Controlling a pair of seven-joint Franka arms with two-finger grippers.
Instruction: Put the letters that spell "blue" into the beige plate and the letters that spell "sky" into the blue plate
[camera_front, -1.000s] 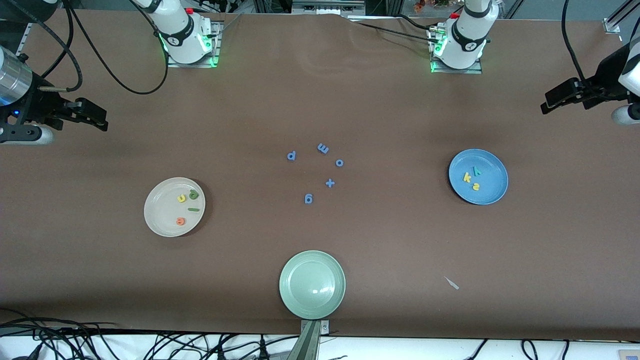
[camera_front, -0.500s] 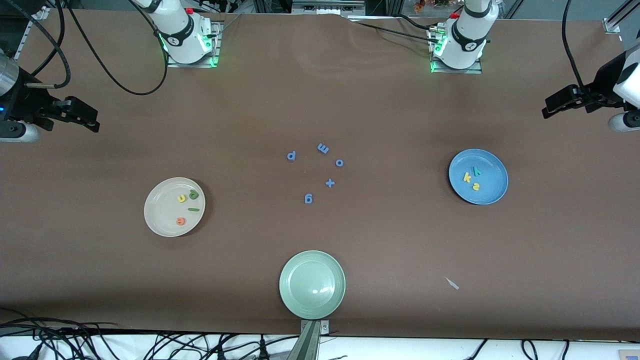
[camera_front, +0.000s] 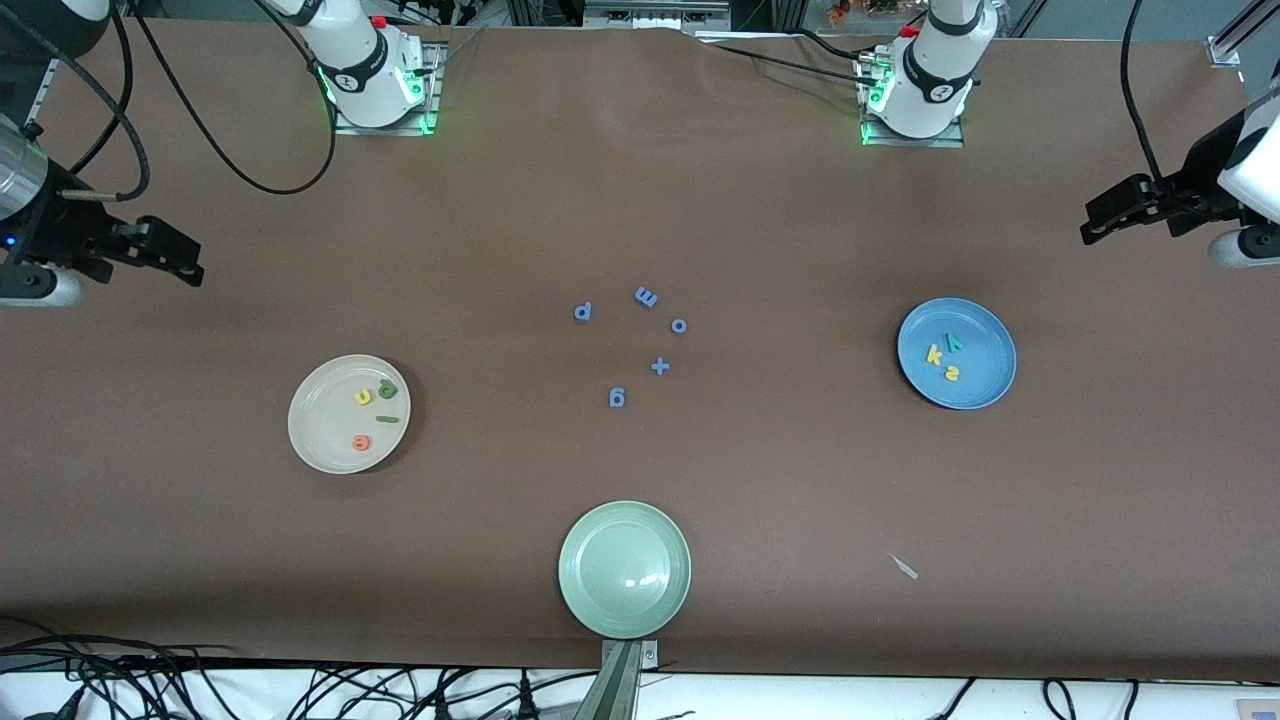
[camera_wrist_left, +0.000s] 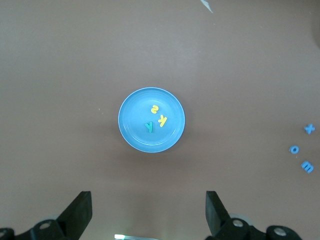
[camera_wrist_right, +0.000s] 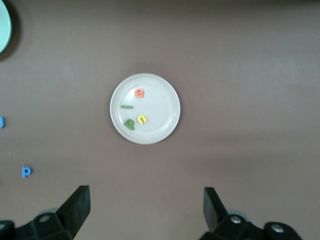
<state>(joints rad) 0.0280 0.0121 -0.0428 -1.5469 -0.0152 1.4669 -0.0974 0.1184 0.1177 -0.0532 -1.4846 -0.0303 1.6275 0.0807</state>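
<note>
the sorting job looks done, and both arms wait high up at the ends of the table. the left gripper (camera_front: 1100, 215) hangs over bare table near the blue plate (camera_front: 990, 385), with its jaws wide open and nothing in them. the right gripper (camera_front: 180, 262) hangs over bare table near the beige plate (camera_front: 315, 440), also wide open and holding nothing. the beige plate holds four letters: b (camera_front: 387, 390), l (camera_front: 387, 419), u (camera_front: 362, 397) and e (camera_front: 361, 442). the blue plate holds three: s (camera_front: 952, 373), k (camera_front: 934, 353) and y (camera_front: 955, 341). i think no more picking is needed; the arms only need to stay clear. five blue pieces (camera_front: 617, 397) lie on the table between the plates, and one green plate (camera_front: 600, 600) sits nearest the camera with nothing in it.
</note>
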